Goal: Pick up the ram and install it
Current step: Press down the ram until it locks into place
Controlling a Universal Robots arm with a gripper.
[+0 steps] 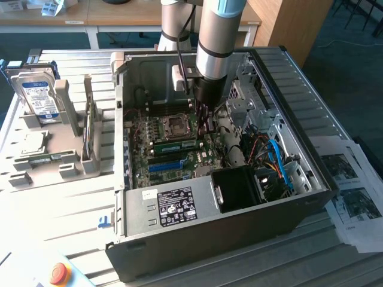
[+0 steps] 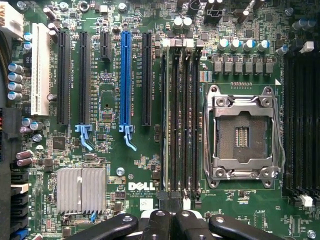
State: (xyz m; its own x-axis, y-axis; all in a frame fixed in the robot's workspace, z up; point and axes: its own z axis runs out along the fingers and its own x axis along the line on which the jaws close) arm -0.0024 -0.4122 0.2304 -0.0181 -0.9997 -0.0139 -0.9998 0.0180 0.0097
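Observation:
The ram point(image 1: 175, 145), a narrow green stick with a pale label, stands on edge in a slot of the motherboard point(image 1: 142, 156), just in front of the CPU socket point(image 1: 178, 124). My gripper point(image 1: 206, 128) reaches down into the open computer case point(image 1: 197, 236), with its tips at the ram's end toward the exterior view's right. I cannot tell whether they touch it. In the wrist view the gripper point(image 2: 173, 226) is shut, black fingers point(image 2: 159, 225) pressed together, at one end of the row of dark memory slots point(image 2: 186, 120) beside the silver CPU socket point(image 2: 241, 132).
A black power supply point(image 1: 173, 206) and a drive cage with blue cables point(image 1: 281, 164) crowd the case around the board. A grey holder with a silver hard drive point(image 1: 39, 95) stands at the exterior view's left. Papers point(image 1: 353, 191) lie at its right, a red button point(image 1: 58, 273) in front.

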